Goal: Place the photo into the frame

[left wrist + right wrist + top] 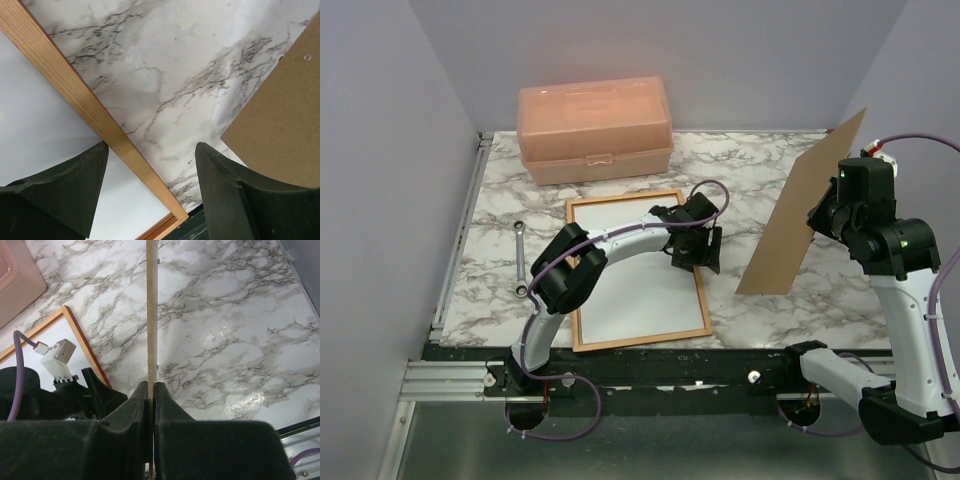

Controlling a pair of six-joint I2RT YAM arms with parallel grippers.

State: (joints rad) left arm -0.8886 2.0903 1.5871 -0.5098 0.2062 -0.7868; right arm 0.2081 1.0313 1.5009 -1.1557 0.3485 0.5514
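The wooden frame (571,270) lies flat on the marble table, its white side up. The photo (630,295) fills it, showing only a plain white side. My left gripper (695,250) hovers open over the frame's right rail. In the left wrist view that rail (75,95) runs diagonally between the spread fingers (75,190), with the white photo (35,125) to its left and nothing gripped by the left gripper (151,146). At the right, my right gripper (825,215) is shut on a brown backing board (800,215), holding it upright. Its thin edge (152,315) rises from the right gripper (151,385).
A peach plastic box (595,130) stands at the back of the table. A metal wrench (522,260) lies left of the frame. The lower corner of the backing board (285,115) reaches near the left gripper. The table's dark front rail (670,360) runs just below the frame.
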